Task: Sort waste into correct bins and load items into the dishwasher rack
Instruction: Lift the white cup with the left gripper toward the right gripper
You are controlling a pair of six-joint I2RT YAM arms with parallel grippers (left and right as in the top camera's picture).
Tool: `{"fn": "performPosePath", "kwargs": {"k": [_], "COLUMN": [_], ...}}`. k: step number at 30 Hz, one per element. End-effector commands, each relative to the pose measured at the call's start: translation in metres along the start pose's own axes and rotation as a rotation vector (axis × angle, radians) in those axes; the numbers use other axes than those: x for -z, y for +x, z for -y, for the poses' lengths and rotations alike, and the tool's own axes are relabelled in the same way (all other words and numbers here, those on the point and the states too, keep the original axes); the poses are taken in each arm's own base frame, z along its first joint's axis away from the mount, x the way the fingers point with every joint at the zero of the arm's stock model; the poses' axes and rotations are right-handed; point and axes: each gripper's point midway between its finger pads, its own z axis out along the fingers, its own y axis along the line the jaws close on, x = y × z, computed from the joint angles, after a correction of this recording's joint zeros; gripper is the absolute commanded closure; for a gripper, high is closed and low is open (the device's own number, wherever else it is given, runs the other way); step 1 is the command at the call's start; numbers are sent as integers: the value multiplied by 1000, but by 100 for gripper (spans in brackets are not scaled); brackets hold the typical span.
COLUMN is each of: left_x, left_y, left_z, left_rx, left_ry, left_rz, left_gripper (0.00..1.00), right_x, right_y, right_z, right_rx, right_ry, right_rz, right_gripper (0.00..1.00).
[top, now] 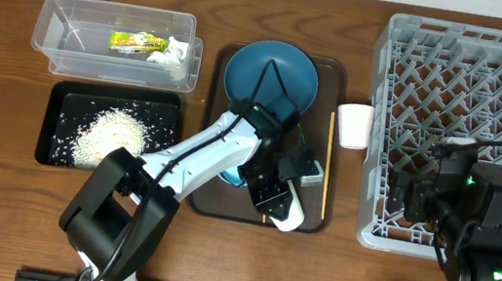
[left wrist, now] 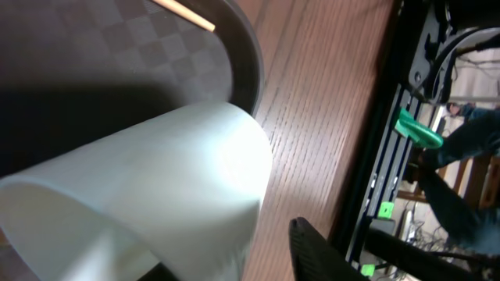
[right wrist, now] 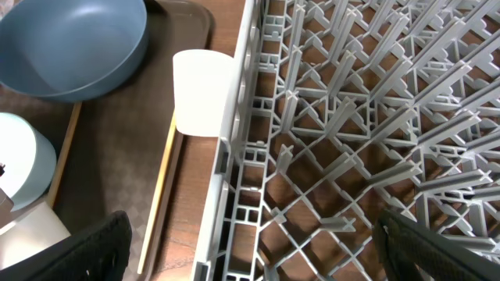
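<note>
On its side at the front right corner of the brown serving tray (top: 324, 97): a pale cup (left wrist: 156, 179), filling the left wrist view, mouth toward the lower left, long axis running across that view. Set close about it from above, the left fingers (left wrist: 312, 248), only one dark tip showing just beside the cup wall; firm grip or mere nearness, cannot tell. Far nearer than the right fingers (right wrist: 78, 250), spread wide and empty over the dishwasher rack (top: 475, 83). Near the cup, a chopstick (top: 327, 166) along the tray's right side. Rack to the cup's right, beyond the tray rim and a strip of tabletop (top: 347, 193); probably calls for a lift clear of that rim before any carry across
</note>
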Motion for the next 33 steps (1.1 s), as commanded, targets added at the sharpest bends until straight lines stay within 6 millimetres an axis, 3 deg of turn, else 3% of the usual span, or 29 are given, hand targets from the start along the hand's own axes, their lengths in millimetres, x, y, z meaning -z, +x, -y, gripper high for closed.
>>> {"fn": "performPosePath", "kwargs": {"k": [1, 11, 16, 21, 24, 27, 30, 33], "left_x": [-6, -5, -4, 8, 26, 56, 102, 148], "left_y": [6, 6, 5, -6, -16, -29, -40, -47], "left_z": [-2, -2, -2, -1, 2, 13, 25, 36], "left_rx": [16, 32, 80, 120, 117, 118, 143, 154], "left_ry": [7, 7, 4, -15, -35, -30, -3, 64], "left_rz": [-21, -21, -17, 24, 80, 184, 338, 509], "left_gripper": [75, 82, 94, 94, 94, 94, 94, 94], "right_x": [5, 5, 5, 5, 5, 5, 7, 11], "right_y": [-7, -7, -7, -7, -7, -15, -31, -46], "right_z": [4, 4, 4, 4, 4, 4, -9, -35], "right_rx": [-19, -19, -30, -69, -69, -65, -52, 11], "right_ry": [18, 18, 17, 17, 17, 12, -62, -216], "right_rz": [22, 20, 18, 19, 20, 53, 118, 175], "right_gripper": [3, 2, 1, 1, 1, 1, 1, 1]}}
